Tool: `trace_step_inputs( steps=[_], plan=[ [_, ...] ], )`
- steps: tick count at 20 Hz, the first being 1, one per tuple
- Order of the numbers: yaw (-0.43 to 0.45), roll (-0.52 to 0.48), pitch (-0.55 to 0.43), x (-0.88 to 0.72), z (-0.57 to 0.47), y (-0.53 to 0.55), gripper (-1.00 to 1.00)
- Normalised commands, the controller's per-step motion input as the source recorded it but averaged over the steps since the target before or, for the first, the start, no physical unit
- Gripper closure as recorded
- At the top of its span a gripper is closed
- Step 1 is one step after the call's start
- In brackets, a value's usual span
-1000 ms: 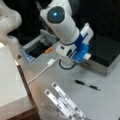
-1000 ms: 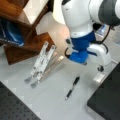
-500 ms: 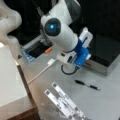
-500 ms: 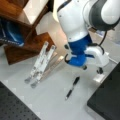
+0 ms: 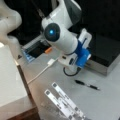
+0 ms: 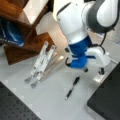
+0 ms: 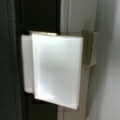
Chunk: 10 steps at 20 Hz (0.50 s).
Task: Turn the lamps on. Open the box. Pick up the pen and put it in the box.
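Your hand (image 6: 100,71) is hanging right at the box (image 5: 105,53) front, latch (image 7: 57,72) filling the wrist view; it's spread wide open. Pen (image 6: 72,88) is lying on the counter (image 6: 50,100) around 7 o'clock of it, pointing 1-to-7.

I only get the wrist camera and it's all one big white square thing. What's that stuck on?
Observer: That's the latch on the front of the box, a flat case. The gripper is down at the box's front edge.
Operator: Is the box open?
Observer: No. In both front views its black lid lies flat and shut.
Operator: Where's the pen?
Observer: The pen lies on the table, apart from the box, with nothing touching it.
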Motion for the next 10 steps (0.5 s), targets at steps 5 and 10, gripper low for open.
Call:
trace_step_inputs(
  steps=[5,10],
  plan=[
    [-0.003,0.247,-0.039,-0.12,-0.2,0.05,-1.0],
    [-0.041,0.252,-0.029,-0.15,-0.18,0.06,-1.0]
  ],
)
